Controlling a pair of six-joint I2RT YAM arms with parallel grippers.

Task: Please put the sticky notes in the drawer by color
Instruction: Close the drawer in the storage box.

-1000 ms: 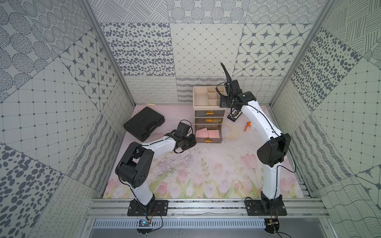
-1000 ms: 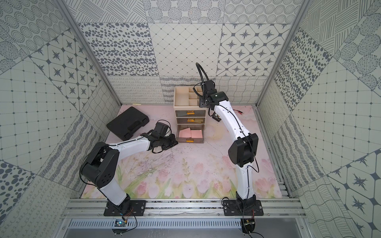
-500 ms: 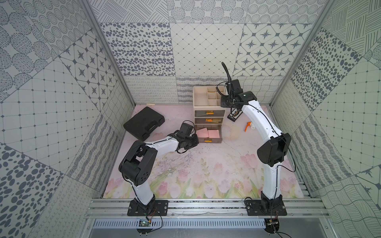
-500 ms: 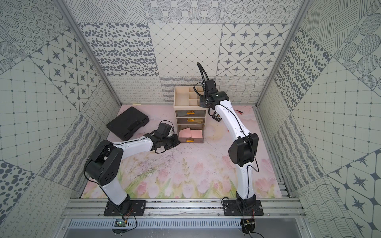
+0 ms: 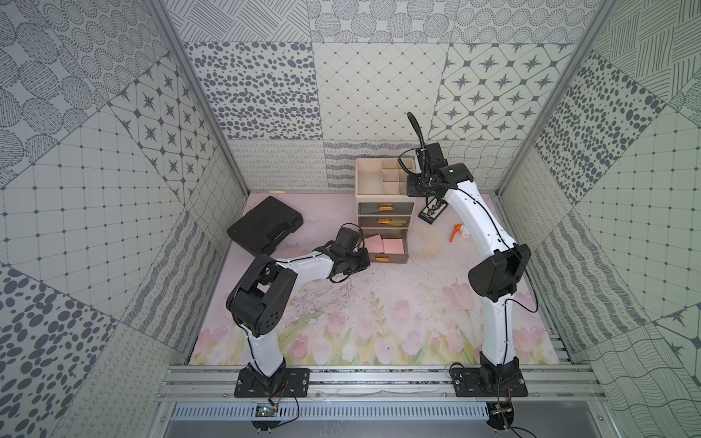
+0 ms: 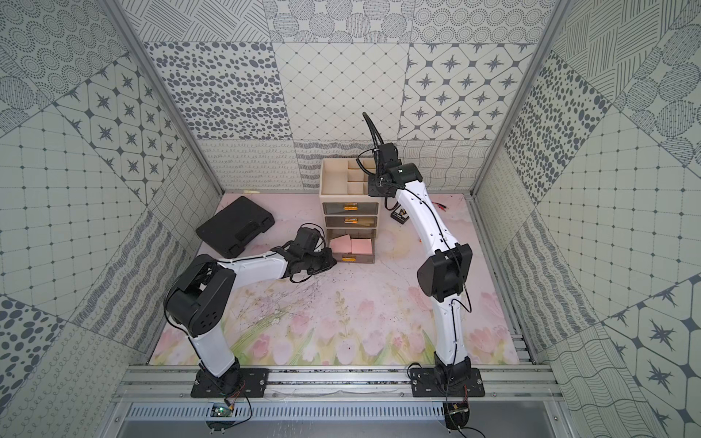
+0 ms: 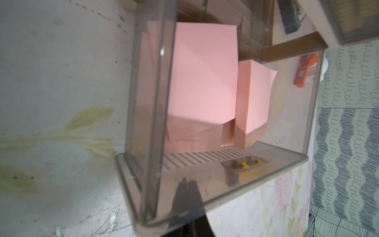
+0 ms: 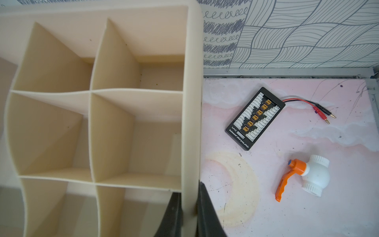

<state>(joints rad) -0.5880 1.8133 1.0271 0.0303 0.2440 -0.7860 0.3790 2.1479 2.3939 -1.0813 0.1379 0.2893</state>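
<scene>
The drawer (image 5: 358, 182) (image 6: 323, 182) is a cream chest at the back with three grey drawers. Its bottom drawer (image 5: 385, 259) (image 7: 266, 184) is pulled out and holds pink sticky notes (image 5: 392, 245) (image 6: 360, 245) (image 7: 205, 71); the pad by the drawer's side wall leans tilted. My left gripper (image 5: 363, 261) (image 6: 332, 261) (image 7: 187, 184) is shut and empty, its tips against the front panel of that drawer near its left corner. My right gripper (image 5: 415, 187) (image 6: 375, 187) (image 8: 189, 197) is shut on the right wall of the chest's top tray (image 8: 191, 102), one finger inside and one outside.
A flat black case (image 5: 265, 225) (image 6: 235, 225) lies to the left of the chest. To its right lie a black connector board (image 5: 430, 212) (image 8: 255, 119) with red and black leads (image 8: 307, 104), and a white valve with an orange handle (image 5: 458, 232) (image 8: 303, 176).
My left gripper has slid right, up to the front of the open bottom drawer. My right gripper's jaws have closed onto the tray wall.
</scene>
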